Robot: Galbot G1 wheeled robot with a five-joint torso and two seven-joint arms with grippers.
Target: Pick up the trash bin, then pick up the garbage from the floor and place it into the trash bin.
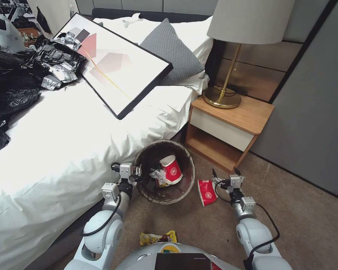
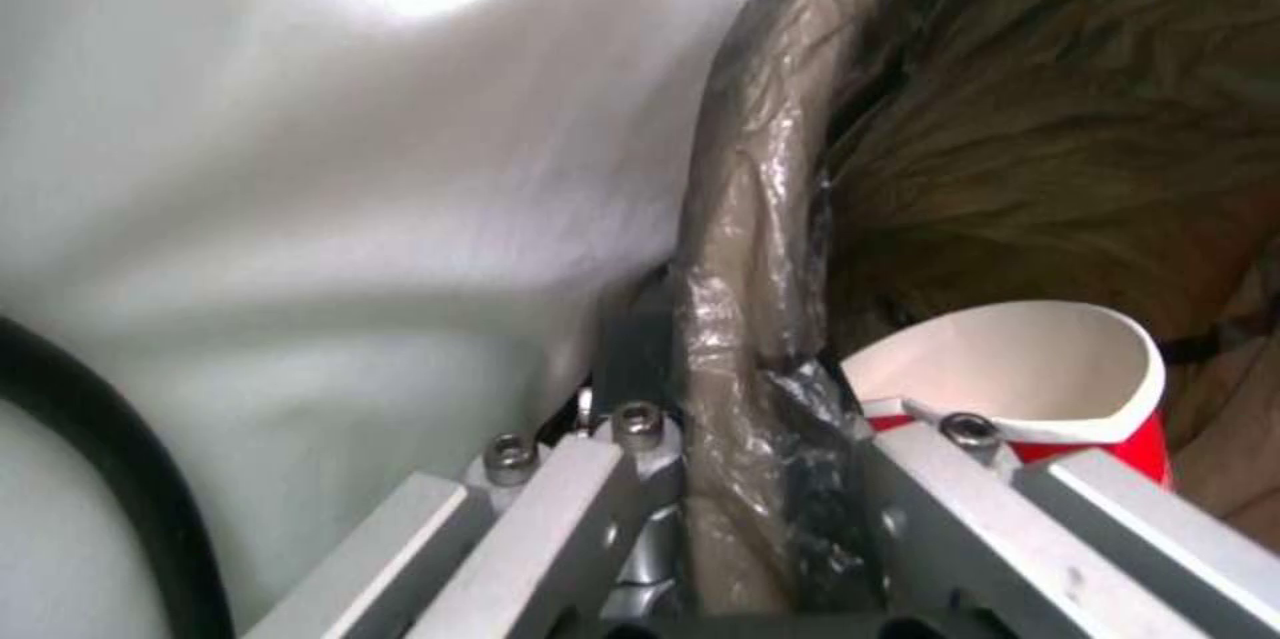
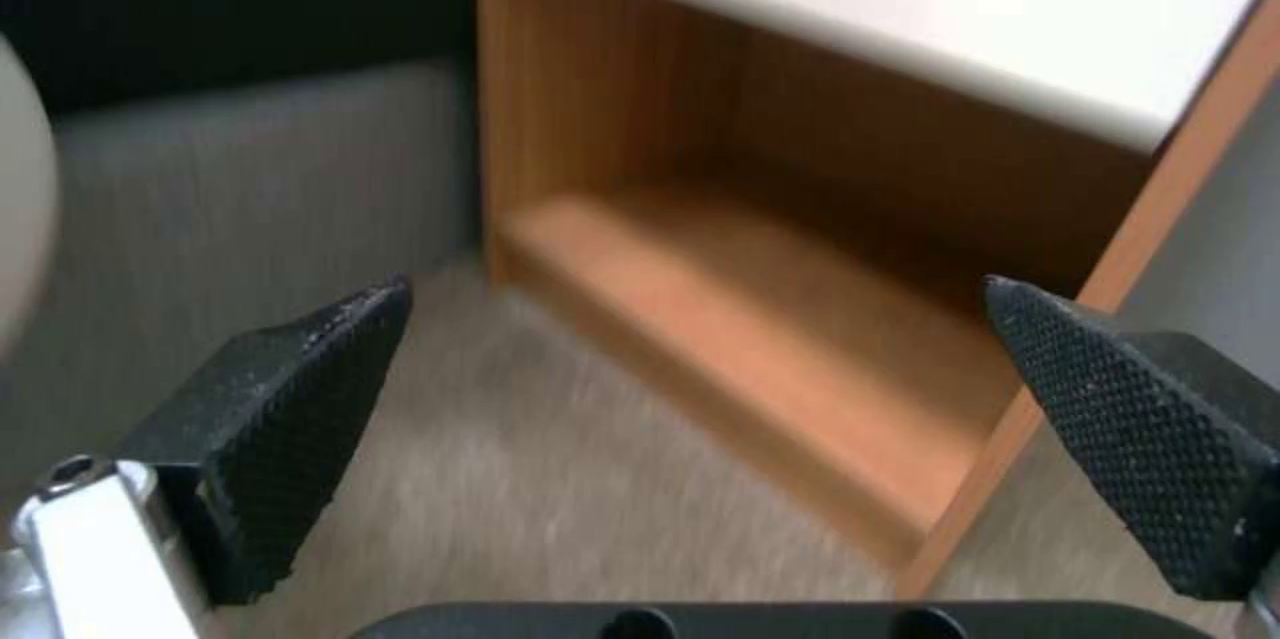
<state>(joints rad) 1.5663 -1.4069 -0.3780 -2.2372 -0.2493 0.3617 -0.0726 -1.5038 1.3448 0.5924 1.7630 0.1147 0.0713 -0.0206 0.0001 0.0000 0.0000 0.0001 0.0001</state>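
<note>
Here the left gripper is clamped on the near-left rim of the trash bin, which sits tilted between the bed and the nightstand, mouth facing up toward the head camera. In the left wrist view the fingers straddle the bin rim with its brown bag liner, one finger outside against the white sheet, one inside. Inside the bin: a red-and-white paper cup, leaning, plus some crumpled white tissue and a bit of yellow wrapper just beside it. A second red-and-white cup lies on its side on the carpet, just right of the bin. The right gripper hovers just right of that cup, jaws spread wide, holding nothing; the right wrist view shows the black textured pads far apart, with the nightstand's open lower shelf beyond them. A yellow snack wrapper lies on the carpet near the robot's base, well apart from the bin. On the bed: a framed picture, a grey pillow, black plastic bags and silver foil packets. A lamp stands on the nightstand.
</note>
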